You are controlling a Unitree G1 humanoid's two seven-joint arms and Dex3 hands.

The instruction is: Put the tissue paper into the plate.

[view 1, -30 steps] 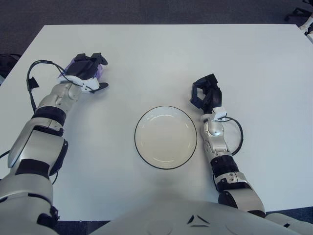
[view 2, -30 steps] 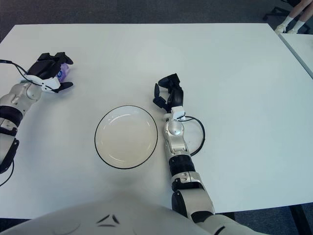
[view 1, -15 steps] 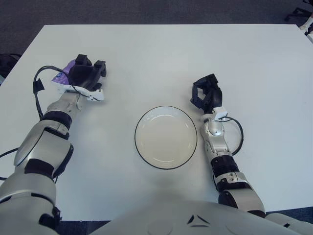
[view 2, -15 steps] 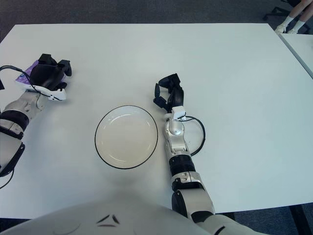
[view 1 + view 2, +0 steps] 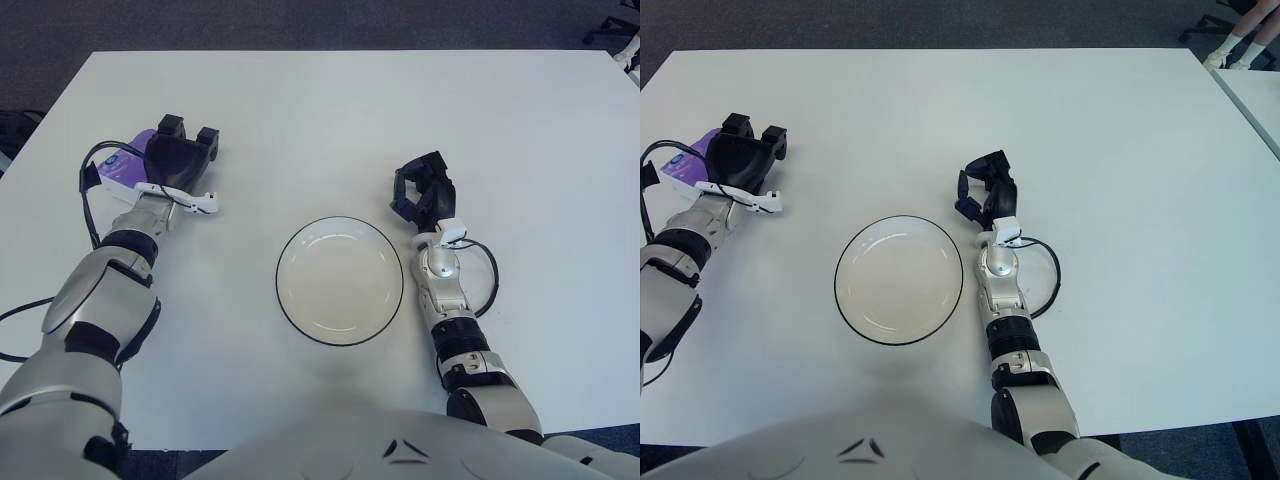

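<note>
While left hand (image 5: 178, 160) grips tissue paper (image 5: 128, 166), label unreadable

The left hand (image 5: 176, 160) is out to the left of the plate (image 5: 339, 280), well apart from it, its forearm running up and away from the body. Its dark fingers (image 5: 208, 137) point away from the robot and wrap around the purple tissue pack (image 5: 128, 165), which shows at the hand's left side. The right hand (image 5: 424, 190) sits just beyond the plate's upper right rim, fingers curled inward and holding nothing, its forearm lying alongside the plate's right edge.
</note>
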